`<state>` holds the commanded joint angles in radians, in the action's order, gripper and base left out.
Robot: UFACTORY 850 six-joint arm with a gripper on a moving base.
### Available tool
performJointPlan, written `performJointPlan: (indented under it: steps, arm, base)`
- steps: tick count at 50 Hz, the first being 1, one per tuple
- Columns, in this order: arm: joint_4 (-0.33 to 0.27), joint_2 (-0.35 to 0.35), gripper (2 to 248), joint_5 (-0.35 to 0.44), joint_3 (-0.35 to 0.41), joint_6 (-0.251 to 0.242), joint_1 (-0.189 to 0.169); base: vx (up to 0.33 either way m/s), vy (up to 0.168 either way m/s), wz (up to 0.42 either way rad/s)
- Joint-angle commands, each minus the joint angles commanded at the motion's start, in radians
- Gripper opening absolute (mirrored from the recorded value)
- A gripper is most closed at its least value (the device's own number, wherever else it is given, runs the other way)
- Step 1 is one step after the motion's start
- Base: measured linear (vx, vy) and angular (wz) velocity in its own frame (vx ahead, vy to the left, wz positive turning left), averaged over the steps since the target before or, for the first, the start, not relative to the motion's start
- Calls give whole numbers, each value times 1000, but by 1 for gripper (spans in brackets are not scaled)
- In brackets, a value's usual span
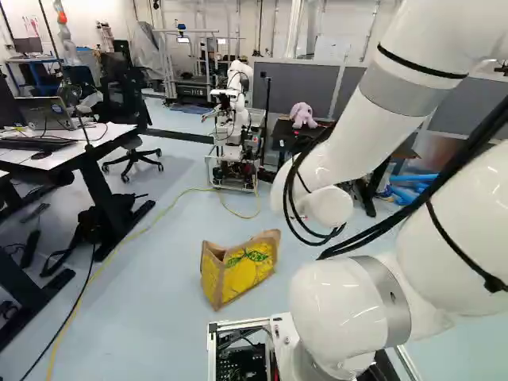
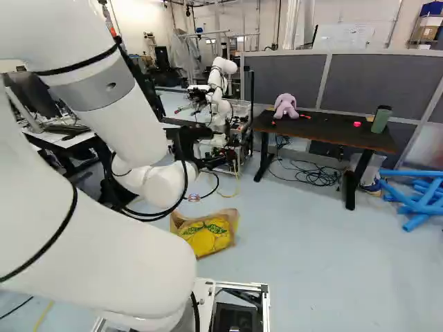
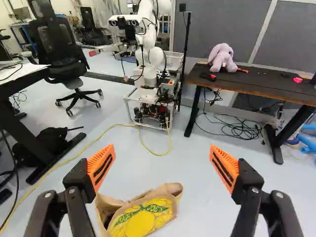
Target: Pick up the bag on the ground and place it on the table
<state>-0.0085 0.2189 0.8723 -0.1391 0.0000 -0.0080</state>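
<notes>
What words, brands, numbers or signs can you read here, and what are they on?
"TRADER JOE'S": on the front of the bag on the floor.
Whiteboard beyond the grey partition: any writing is too small and faint to read.
I can read nothing else.

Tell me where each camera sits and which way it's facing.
Left base view: behind the arm, to its left, looking ahead and slightly down; the arm fills the right side.
Right base view: behind the arm, to its right, also looking ahead; the arm fills the left.
Wrist view: at the arm's end, looking along the open gripper over the floor; two fingers show.
Both base views share the bag and dark table.
</notes>
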Motion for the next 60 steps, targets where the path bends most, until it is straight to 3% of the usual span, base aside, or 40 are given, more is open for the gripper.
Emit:
performJointPlan:
  steps: [18, 60]
  arm:
    - [-48, -93, 247, -22, -82, 0, -4]
    - [-183, -401, 247, -100, -287, 0, 3]
  base:
    - [0, 0, 0]
    - [0, 0, 0]
